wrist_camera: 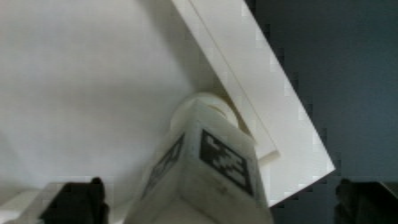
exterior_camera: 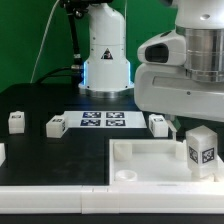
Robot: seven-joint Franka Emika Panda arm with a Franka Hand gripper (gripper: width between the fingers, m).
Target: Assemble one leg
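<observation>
One leg [exterior_camera: 200, 148], a small white block with a marker tag, stands upright at the corner of the large white tray-like piece [exterior_camera: 140, 152] on the exterior view's right. My gripper [exterior_camera: 196, 126] hangs right above it. In the wrist view the leg [wrist_camera: 205, 150] rises between my dark fingertips [wrist_camera: 80, 203], with a gap on each side, so my gripper [wrist_camera: 222, 205] is open around it. The tray's raised rim [wrist_camera: 249, 70] runs past the leg.
Three more legs lie on the black table: two at the exterior view's left [exterior_camera: 16, 121] [exterior_camera: 56, 126], one behind the tray [exterior_camera: 158, 123]. The marker board [exterior_camera: 102, 120] lies between them. The robot base [exterior_camera: 105, 55] stands at the back.
</observation>
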